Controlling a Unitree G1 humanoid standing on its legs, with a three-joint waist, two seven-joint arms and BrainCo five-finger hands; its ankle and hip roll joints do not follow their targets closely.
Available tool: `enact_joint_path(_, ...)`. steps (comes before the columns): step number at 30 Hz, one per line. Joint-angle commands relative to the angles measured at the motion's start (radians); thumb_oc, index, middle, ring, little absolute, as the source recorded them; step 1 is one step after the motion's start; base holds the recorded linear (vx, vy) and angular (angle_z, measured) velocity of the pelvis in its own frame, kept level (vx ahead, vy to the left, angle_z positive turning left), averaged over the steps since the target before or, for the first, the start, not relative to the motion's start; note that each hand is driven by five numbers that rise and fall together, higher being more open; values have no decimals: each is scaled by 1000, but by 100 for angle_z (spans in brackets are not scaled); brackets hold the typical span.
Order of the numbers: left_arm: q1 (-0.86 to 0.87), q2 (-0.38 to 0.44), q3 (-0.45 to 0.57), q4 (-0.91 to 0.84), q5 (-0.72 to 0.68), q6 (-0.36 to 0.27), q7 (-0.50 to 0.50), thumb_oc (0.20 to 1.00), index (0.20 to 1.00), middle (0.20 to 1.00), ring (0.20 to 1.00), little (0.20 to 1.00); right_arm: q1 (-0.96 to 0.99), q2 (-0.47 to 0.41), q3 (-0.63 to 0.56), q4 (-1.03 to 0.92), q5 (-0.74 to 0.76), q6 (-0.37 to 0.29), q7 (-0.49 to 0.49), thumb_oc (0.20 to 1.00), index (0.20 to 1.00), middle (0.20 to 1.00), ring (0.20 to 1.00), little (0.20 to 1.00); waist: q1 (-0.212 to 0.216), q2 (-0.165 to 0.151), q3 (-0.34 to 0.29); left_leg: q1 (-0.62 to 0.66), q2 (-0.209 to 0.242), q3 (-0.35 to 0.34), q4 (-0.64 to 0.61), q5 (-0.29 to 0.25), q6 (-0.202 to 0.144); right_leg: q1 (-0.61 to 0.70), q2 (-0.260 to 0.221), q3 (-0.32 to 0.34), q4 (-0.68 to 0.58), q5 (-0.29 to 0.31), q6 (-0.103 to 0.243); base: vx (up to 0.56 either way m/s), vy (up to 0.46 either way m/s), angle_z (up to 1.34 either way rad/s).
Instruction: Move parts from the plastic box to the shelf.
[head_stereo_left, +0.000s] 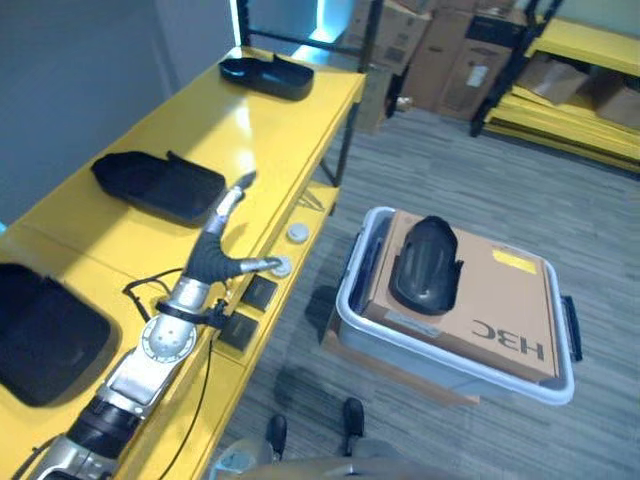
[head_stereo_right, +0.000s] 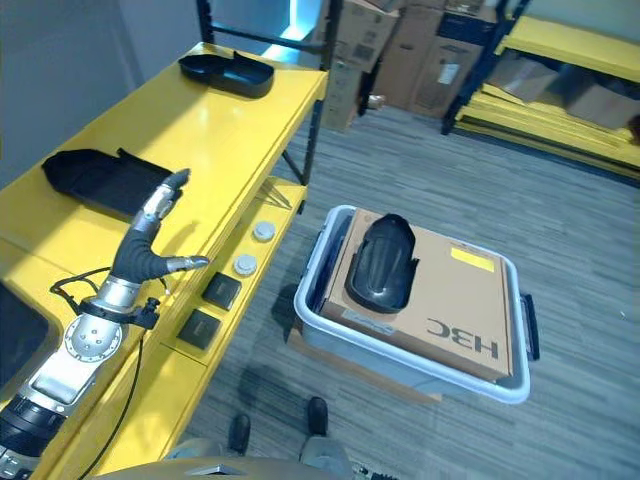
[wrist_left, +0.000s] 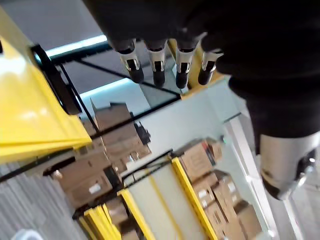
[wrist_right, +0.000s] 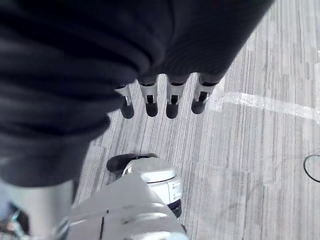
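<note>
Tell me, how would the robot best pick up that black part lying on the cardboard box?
Probably from above, fingers across the narrower upper end of the black part. It lies hollow side up on the cardboard box, so its side edges are the accessible grip.

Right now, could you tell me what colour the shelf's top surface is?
Glossy yellow; the shelf shows best in the left eye view.
</note>
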Motion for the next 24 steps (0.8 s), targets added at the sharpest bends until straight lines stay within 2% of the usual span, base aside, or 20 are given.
enact_joint_path(1, -94, -17, 3, -62, 5, -81, -62, 1000, 1000, 1000, 1000, 1000, -37, -13, 25, -4, -70, -33, -7, 1000, 1000, 1000, 1000, 1000, -4, 23, -16, -18, 1, -43, 74, -90, -29, 46, -15, -9, 62, -43, 43, -5, -111, -51)
enact_joint_path(5, -113, -35, -36, -111, -54, -16, -110, 1000, 1000, 1000, 1000, 1000, -32, -7, 39, -12, -111, -31, 7, 1000, 1000, 1000, 1000, 1000, -3, 14, -25, -1, 25, -13, 45, -82, -42, 61, -44, -36, 5, -8, 64, -12, -168, -42)
enact_joint_path(9, -132, -50, -87, -108, -70, 21, -139, 1000, 1000, 1000, 1000, 1000, -34, 2, 80, -38, -122, -88, 4, 1000, 1000, 1000, 1000, 1000, -18, 12, -23, 19, 56, 4, 9, -69, -68, 71, -30, -34, -54, 17, 69, -23, -227, -28)
enact_joint_path(12, -124, -61, -111, -105, -109, 46, -151, 1000, 1000, 1000, 1000, 1000, -32, -4, 101, -71, -117, -189, -46, 1000, 1000, 1000, 1000, 1000, -24, 14, -23, 13, 78, 8, 3, -57, -84, 82, -9, -33, -62, 2, 55, -55, -194, -7)
enact_joint_path(13, -108, -69, -125, -84, -111, 52, -129, 1000, 1000, 1000, 1000, 1000, -32, -22, 111, -145, -81, -274, -98, 1000, 1000, 1000, 1000, 1000, -31, 13, -17, 0, 92, 14, 21, -56, -94, 83, 0, -34, -64, -3, 44, -78, -181, 4)
enact_joint_path(14, -104, -70, -127, -78, -105, 50, -121, 1000, 1000, 1000, 1000, 1000, -32, -28, 113, -171, -81, -296, -124, 1000, 1000, 1000, 1000, 1000, -34, 12, -16, -3, 95, 16, 27, -57, -96, 83, 1, -34, -65, -4, 42, -86, -156, 6)
enact_joint_path(16, -72, -74, -130, -35, -82, 65, -73, 1000, 1000, 1000, 1000, 1000, -26, -78, 118, -355, -93, -318, -223, 1000, 1000, 1000, 1000, 1000, -54, 9, -5, -27, 106, 38, 77, -63, -105, 81, 5, -29, -69, -1, 28, -81, -101, -2)
enact_joint_path(18, -50, -66, -131, 48, -41, 32, -13, 1000, 1000, 1000, 1000, 1000, -7, -126, 121, -536, -101, -345, -293, 1000, 1000, 1000, 1000, 1000, -66, -1, 14, -81, 112, 42, 167, -52, -118, 82, 2, -23, -70, 7, 18, -58, -106, -12)
enact_joint_path(19, -24, -67, -114, 136, -34, 37, 19, 1000, 1000, 1000, 1000, 1000, 13, -167, 101, -671, -114, -409, -331, 1000, 1000, 1000, 1000, 1000, -77, -2, 33, -133, 115, 34, 256, -46, -124, 96, 11, -12, -73, -1, 11, -1, -69, -25)
enact_joint_path(21, -4, -74, -99, 236, -43, 22, 31, 1000, 1000, 1000, 1000, 1000, 31, -194, 68, -789, -136, -451, -354, 1000, 1000, 1000, 1000, 1000, -90, -2, 40, -151, 121, 57, 260, -37, -127, 99, 12, -18, -77, -2, 12, 21, 9, -17)
enact_joint_path(22, 6, -77, -96, 263, -42, 14, 34, 1000, 1000, 1000, 1000, 1000, 34, -202, 59, -828, -136, -442, -354, 1000, 1000, 1000, 1000, 1000, -93, 0, 40, -151, 123, 65, 245, -34, -127, 100, 12, -20, -79, -3, 14, 29, 66, -23)
enact_joint_path(24, 36, -92, -103, 364, -67, 46, 22, 1000, 1000, 1000, 1000, 1000, 41, -238, 23, -960, -145, -505, -381, 1000, 1000, 1000, 1000, 1000, -112, 6, 37, -118, 125, 89, 146, -31, -122, 94, 9, -20, -84, -6, 25, 69, 126, -36)
